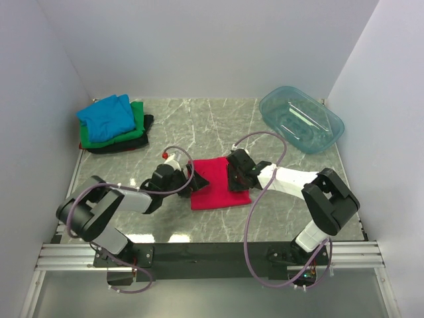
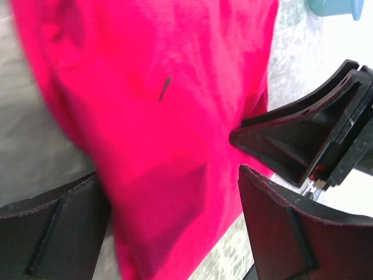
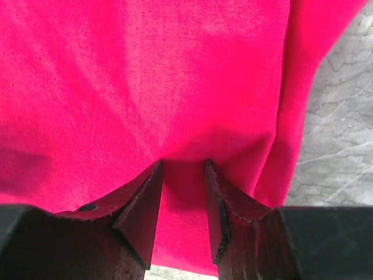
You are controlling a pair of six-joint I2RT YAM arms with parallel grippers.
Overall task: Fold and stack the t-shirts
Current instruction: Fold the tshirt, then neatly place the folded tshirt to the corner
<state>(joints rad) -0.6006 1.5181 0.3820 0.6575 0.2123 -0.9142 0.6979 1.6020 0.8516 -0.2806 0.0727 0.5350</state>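
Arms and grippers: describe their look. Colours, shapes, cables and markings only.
Left arm: black joints with a grey link. Right arm: black joints with a white link. A pale mauve cable loops along each. A small red dot sits on a white part by the left wrist. The left gripper and right gripper have matte black, wedge-shaped fingers. No lettering shows.

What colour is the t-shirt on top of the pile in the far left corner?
Blue t-shirt; clearest in the top external view.
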